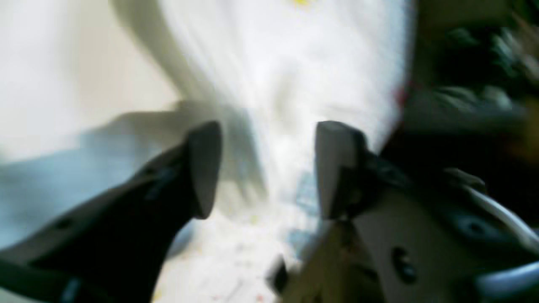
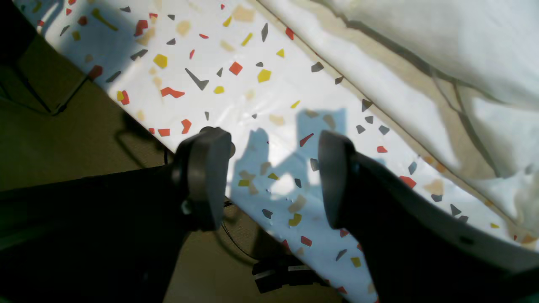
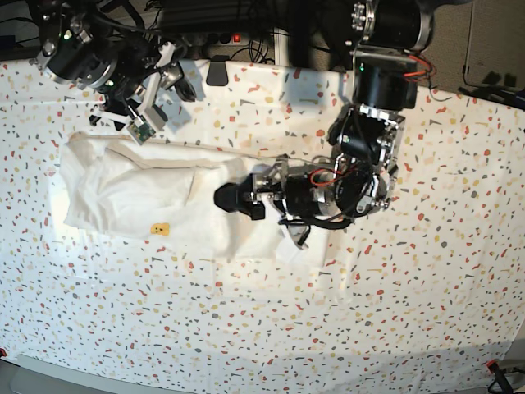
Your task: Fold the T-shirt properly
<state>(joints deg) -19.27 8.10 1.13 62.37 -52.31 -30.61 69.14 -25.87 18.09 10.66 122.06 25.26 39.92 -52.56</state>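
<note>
The white T-shirt (image 3: 139, 185) lies folded in a long band across the left and middle of the table, plain side up, with a small yellow print mark (image 3: 160, 228) showing. My left gripper (image 3: 234, 199) is moving well above the shirt's right part. In the blurred left wrist view its jaws stand wide apart, left gripper (image 1: 269, 168) open, with white T-shirt cloth (image 1: 286, 75) beyond them. My right gripper (image 3: 175, 82) is at the table's back left, just beyond the shirt. The right wrist view shows the right gripper (image 2: 269, 176) open and empty above the bare tabletop, with the T-shirt's edge (image 2: 421, 63) beside it.
The speckled terrazzo table (image 3: 369, 312) extends around the shirt. A black object (image 3: 217, 72) sits at the back edge, with cables and a power strip (image 3: 217, 37) behind it. In the right wrist view the table edge (image 2: 139, 122) drops to the floor (image 2: 63, 139).
</note>
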